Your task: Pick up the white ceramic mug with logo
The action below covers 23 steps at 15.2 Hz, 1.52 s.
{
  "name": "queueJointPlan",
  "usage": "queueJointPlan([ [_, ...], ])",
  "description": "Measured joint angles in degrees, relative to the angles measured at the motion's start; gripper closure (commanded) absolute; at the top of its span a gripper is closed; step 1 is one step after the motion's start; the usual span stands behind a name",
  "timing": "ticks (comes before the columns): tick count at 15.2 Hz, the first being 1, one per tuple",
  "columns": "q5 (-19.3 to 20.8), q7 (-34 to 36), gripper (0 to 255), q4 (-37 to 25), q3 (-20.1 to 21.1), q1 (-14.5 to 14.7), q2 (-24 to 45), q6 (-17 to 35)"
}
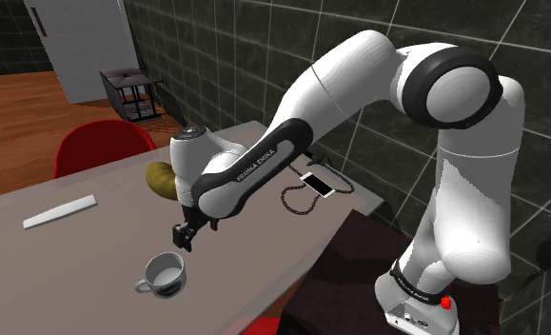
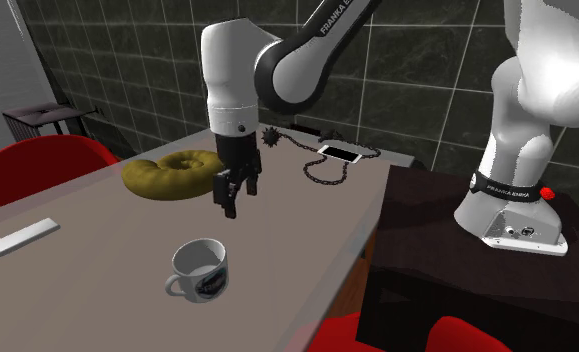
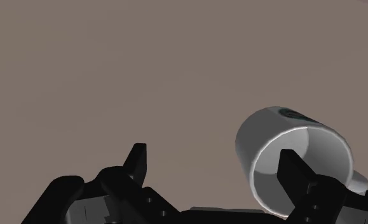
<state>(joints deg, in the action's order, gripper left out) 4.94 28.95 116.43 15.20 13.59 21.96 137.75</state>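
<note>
Grey-brown surface (image 1: 83,252), dark tiled walls (image 1: 216,57) behind. Shoulder view, left to right:
- Flat white strip (image 1: 59,211), lying loose, well apart from the work.
- White mug (image 1: 164,274), upright near the surface's edge, handle toward that view's left, mouth open upward.
- Hand (image 1: 183,235), hanging just above and beyond the mug, released, with nothing between the spread fingers.
- Phone (image 1: 318,184), far off.

Wrist view: one finger (image 3: 297,178) lines up over the mug's rim. Judged: a rim pinch is being set up, descent not yet made.

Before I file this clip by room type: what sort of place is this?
Likely a home dining or kitchen corner: grey table with a red chair beside it, dark tiled wall, white mug on the table.
</note>
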Motion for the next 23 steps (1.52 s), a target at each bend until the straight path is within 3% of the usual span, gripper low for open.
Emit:
queueJointPlan([
  [6,3.31,4.1,0,-13.38,-1.62,4.41,12.75,-0.06],
  [14,4.49,4.95,0,-15.2,-2.63,5.52,17.92,3.36],
  [15,4.53,4.93,255,-15.33,-2.68,5.53,18.16,3.48],
  [23,4.57,4.92,255,-15.52,-2.74,5.53,18.38,3.59],
])
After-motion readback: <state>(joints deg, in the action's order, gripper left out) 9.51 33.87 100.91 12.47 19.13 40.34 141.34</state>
